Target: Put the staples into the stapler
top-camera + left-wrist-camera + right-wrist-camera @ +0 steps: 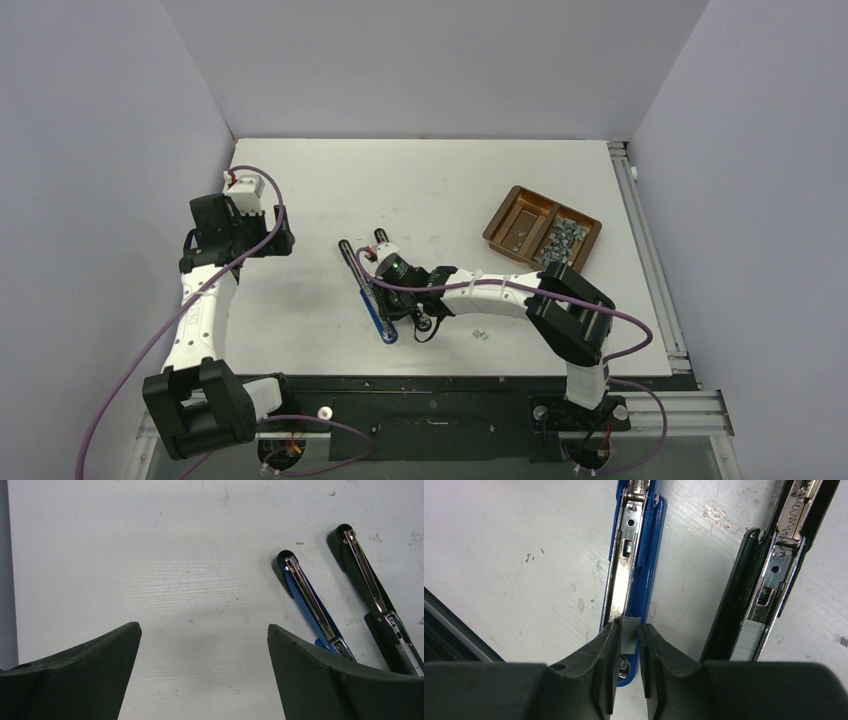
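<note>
The left stapler (636, 540) and right stapler (774, 570) are laid side by side in the middle of the table (450, 180). A staple strip (629, 636) is pinched in the right tool (630, 630) over the left stapler. Staples (562, 240) are heaped in the right compartment of a tray (497, 225), far right.

The left arm (200, 325) and right arm (490, 292) share white link shells, black joint housings and looping purple cables (121, 375). Silver bolts (325, 411) dot the black base plate (420, 412) at 6 o'clock. The left gripper (204, 630) and right gripper (629, 628) have matte black, wedge-shaped jaws.
</note>
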Motion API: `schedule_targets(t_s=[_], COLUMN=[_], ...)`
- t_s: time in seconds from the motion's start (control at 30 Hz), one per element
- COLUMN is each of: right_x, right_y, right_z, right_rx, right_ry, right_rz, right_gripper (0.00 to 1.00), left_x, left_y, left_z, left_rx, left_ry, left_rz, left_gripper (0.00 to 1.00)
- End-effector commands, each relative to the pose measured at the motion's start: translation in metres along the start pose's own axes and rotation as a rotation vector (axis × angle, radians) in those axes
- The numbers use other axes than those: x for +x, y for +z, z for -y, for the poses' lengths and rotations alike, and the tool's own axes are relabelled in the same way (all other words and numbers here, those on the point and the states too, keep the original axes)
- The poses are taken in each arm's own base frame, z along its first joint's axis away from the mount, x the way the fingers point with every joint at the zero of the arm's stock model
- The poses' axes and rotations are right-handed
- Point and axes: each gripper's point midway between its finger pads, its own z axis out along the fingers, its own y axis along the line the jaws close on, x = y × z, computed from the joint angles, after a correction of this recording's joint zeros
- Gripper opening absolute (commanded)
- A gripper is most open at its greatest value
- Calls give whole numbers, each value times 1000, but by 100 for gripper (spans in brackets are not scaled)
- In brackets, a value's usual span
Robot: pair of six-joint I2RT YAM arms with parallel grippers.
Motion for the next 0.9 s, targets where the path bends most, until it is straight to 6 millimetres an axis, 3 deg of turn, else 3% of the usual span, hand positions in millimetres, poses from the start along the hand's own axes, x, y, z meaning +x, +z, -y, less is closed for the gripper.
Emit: schedule_targets(t_s=[0.0, 0.17, 0.43, 0.73, 0.87], right_x=[8, 6, -1, -42, -51], right_y=[-1, -4, -10, -39, -46], right_z=[5, 3, 3, -10, -15], right_rx=[24, 13, 22, 11, 2], right_ry=[2, 1, -2, -38, -42], right_rz=[-28, -17, 8, 95, 112], right_gripper=[19, 9, 8, 8, 8], left_x=[-21, -22, -22, -24, -23], left_y=[-9, -10, -12, -13, -12], left_z=[-3, -3, -3, -1, -2], left_rx=[-9, -10, -11, -4, -6], left_ry=[26, 31, 36, 31, 33], left_rz=[60, 61, 64, 70, 69], left_gripper=[96, 96, 96, 96, 96])
